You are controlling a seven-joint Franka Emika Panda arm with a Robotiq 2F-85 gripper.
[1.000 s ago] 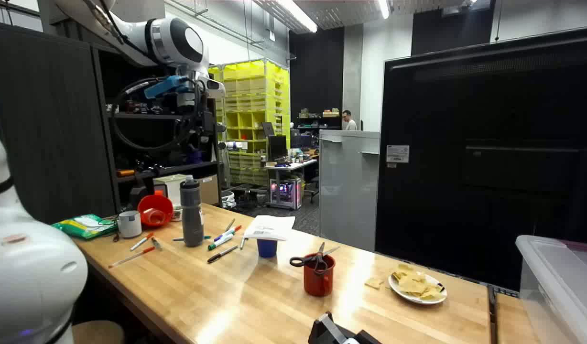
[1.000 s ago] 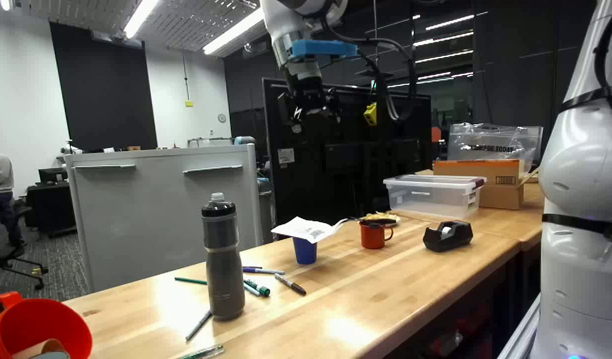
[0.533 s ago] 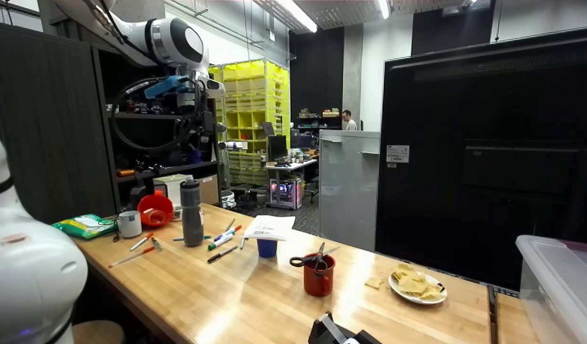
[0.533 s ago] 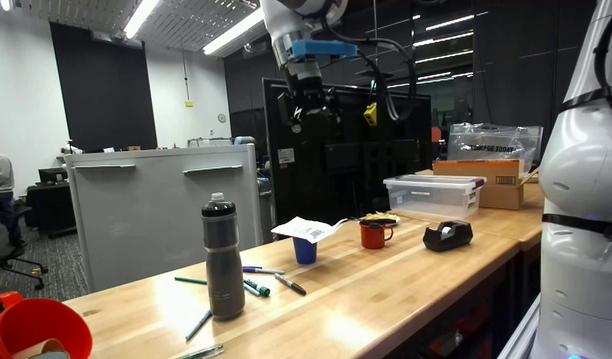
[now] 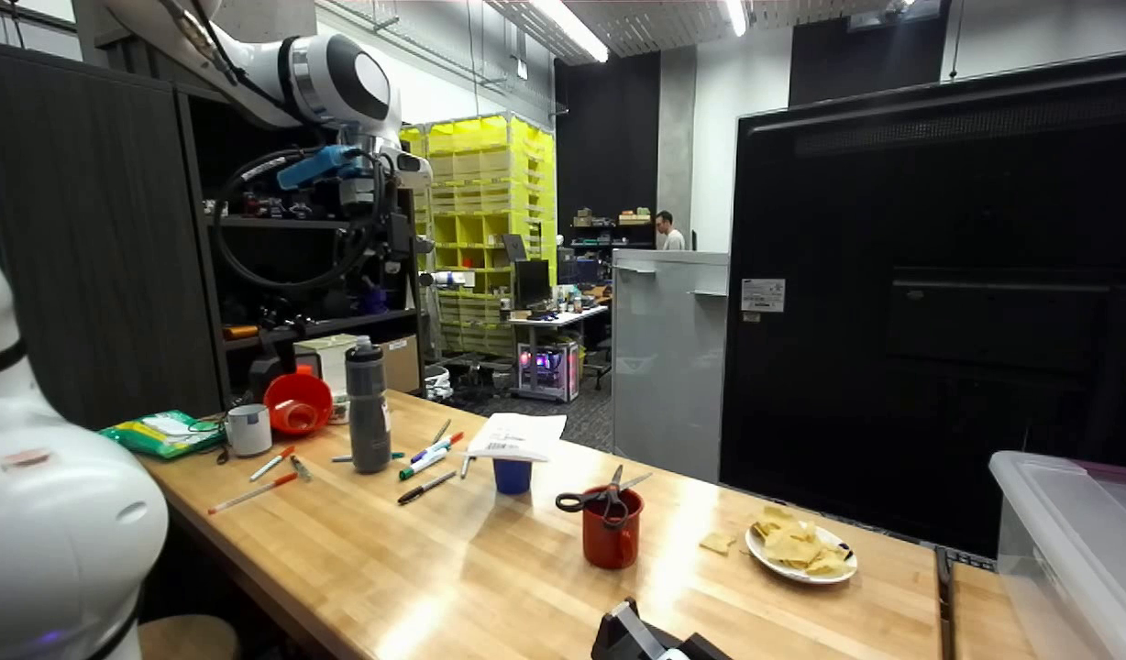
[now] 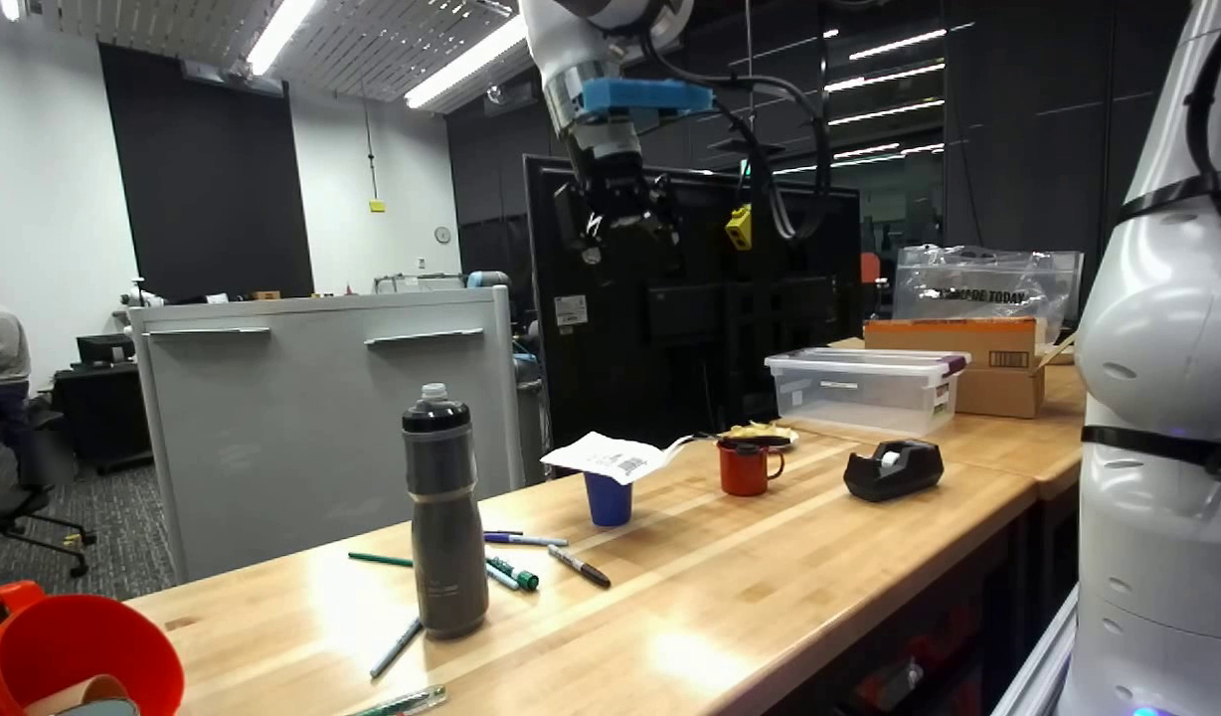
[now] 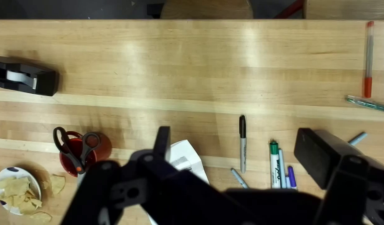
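Inside table edge (image 7: 192, 21), spread gripper (image 7: 235, 150), room above black marker (image 7: 243, 145)

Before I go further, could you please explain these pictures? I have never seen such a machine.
This is a white robot arm ending in a gripper. Two pictures come from cameras outside the robot, in different places; the wrist view looks down from the arm's end, with the gripper's black fingers at the bottom. The wooden table carries, among other things, pens and markers, a grey bottle, a white paper-like piece resting on a blue cup, a red mug with scissors across its top, a plate of chips and a tape dispenser. The gripper is open above the table and holds nothing.
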